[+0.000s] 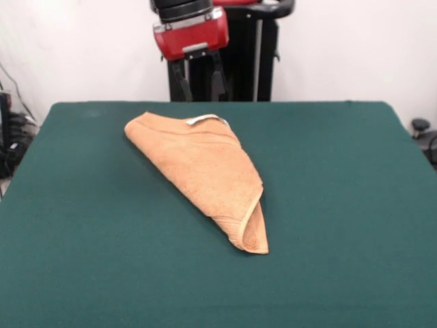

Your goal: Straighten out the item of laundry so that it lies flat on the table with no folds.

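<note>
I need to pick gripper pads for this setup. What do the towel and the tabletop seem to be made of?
The towel looks like soft orange-tan terry cloth: matte, slightly nubby, with a woven border band along its folded edge. The table top looks like dark green felt or similar fabric: flat, matte, no shine. Both are judged by look only.

You are looking at a robotics lab or test cell: a desk (328, 205) covered in dark green felt, a bare white wall (341, 48) at 12 o'clock, cables (10, 147) bundled at 9 o'clock, and a black pedestal (256, 58) behind.
</note>
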